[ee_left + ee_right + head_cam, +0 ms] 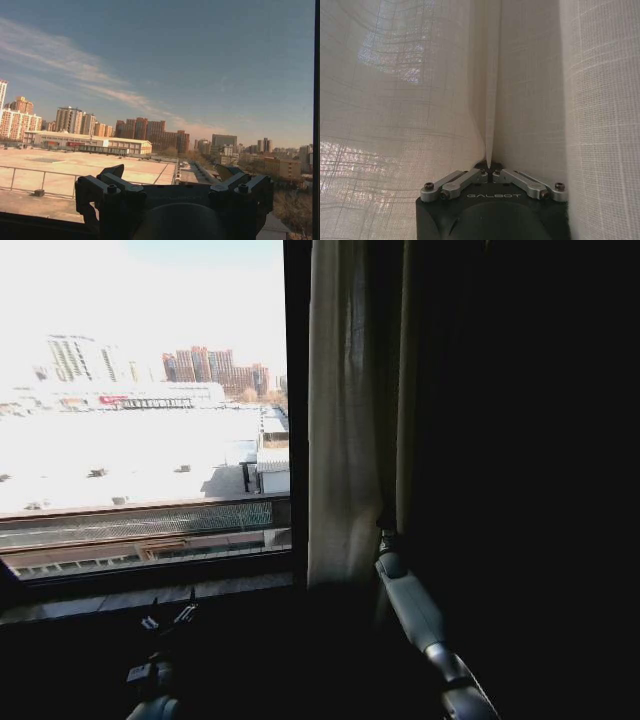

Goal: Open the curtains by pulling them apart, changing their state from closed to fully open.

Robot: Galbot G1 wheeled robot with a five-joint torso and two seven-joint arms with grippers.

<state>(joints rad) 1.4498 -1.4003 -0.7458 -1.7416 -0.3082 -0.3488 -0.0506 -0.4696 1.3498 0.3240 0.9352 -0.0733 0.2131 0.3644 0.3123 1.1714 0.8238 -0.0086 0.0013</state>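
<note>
The curtains (342,420) hang bunched in pale pleats just right of the window's black frame bar (296,390); the bare glass lies to their left. In the right wrist view the sheer white curtains (410,100) surround my right gripper (490,169), which is shut on a narrow vertical fold pinched between its fingertips. From the head view, my right arm (412,612) reaches up to the curtain's lower edge, where the right gripper (385,538) meets the fabric. My left gripper (170,618) sits low by the window sill, open and holding nothing, with its fingers (114,173) spread toward the glass.
The window (140,410) looks out on rooftops and distant buildings. A sill (120,598) runs below the glass. Everything right of the curtains is dark. A black frame bar (316,120) shows at the edge of the left wrist view.
</note>
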